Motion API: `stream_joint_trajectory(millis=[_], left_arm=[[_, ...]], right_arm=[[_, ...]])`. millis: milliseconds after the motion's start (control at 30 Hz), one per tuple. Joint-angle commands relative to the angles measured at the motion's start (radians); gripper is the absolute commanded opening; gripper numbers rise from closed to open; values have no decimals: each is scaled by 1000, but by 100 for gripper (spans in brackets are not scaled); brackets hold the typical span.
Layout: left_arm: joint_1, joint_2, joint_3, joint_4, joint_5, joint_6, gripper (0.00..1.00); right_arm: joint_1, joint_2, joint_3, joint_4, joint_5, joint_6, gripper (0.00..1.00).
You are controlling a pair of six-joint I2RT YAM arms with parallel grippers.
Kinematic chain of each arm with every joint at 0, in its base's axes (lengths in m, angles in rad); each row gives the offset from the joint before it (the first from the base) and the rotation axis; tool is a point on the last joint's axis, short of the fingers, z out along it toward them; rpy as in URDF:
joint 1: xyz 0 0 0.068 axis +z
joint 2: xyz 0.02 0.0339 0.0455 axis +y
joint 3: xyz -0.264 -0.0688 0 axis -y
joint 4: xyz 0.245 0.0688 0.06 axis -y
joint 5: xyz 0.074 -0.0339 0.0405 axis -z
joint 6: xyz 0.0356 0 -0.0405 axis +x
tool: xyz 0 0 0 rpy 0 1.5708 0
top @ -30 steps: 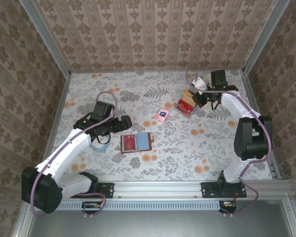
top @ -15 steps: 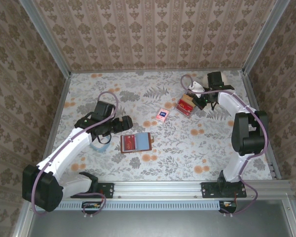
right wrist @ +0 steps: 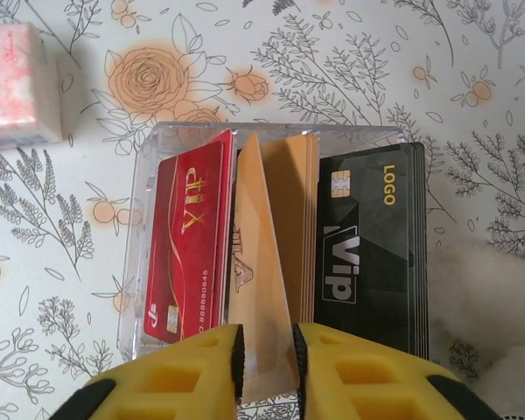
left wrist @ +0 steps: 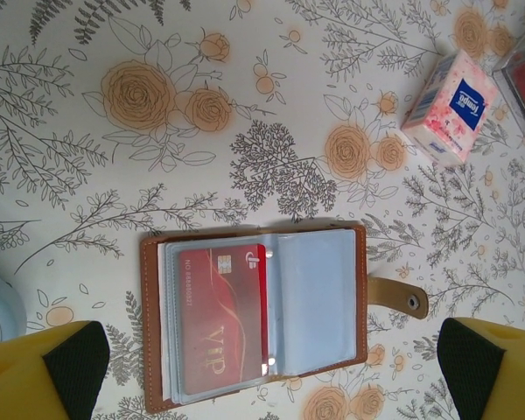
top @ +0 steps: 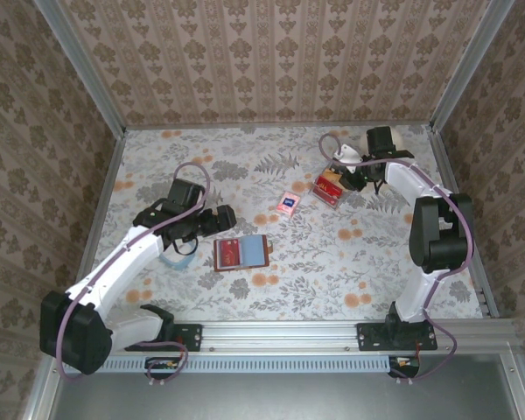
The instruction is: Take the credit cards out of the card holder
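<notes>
Near edge, top view: arm bases on the alu rail [top: 280, 331]. Just above, mid-frame, the open brown leather card holder [top: 255, 252] lies flat on the floral-print bench [top: 350, 262], with one glossy red plastic VIP card [left wrist: 220, 319] in its clear sleeve. Left jaws hang over it, spread wide, holding nothing. Card looks light, stiff, slick; sleeve soft. The holder prob. slides if tugged, so I'd pin the leather & pinch the card's edge by the fold. Further up: pink tissue packet [top: 286, 204], then upper right a clear plastic box [right wrist: 271, 131] w/ cards on edge. Right jaws are narrow, thin tan card [right wrist: 261, 297] between them — pinched or not, can't tell. Bench flat, matte; brown patterned wallpaper walls [top: 271, 61] on three sides.
</notes>
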Motion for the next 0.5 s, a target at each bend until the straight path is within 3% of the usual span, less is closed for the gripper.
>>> stream_joint_trajectory(millis=[0, 300, 467], left_arm=[[7, 6, -9, 5, 16, -8, 100], [5, -1, -17, 10, 25, -9, 100], [6, -1, -23, 12, 30, -10, 100]], right_arm=[[2, -17, 2, 34, -14, 19, 29], [4, -119, -68, 133, -29, 125, 33], [4, -127, -40, 47, -14, 181, 34]])
